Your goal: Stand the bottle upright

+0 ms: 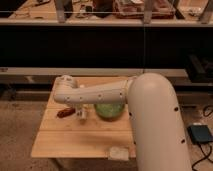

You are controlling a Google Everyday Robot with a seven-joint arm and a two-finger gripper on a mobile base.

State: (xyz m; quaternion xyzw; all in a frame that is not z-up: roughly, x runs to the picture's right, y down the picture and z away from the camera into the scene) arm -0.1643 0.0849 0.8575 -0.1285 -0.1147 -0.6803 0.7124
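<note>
The gripper [80,108] hangs from the white arm's wrist at the left side of the wooden table [60,142]. It sits between a small reddish-brown object [65,112] and the green bowl [109,109]. A small whitish piece, apparently the bottle [82,116], shows right under the gripper and touches or nearly touches the tabletop. It looks roughly upright, but the gripper hides its upper part. I cannot tell whether the gripper holds it.
The white arm [100,94] stretches across the table's back half and covers part of the bowl. A small white object [118,152] lies at the table's front edge. Dark shelving stands behind the table. A dark box [200,135] sits on the floor at right.
</note>
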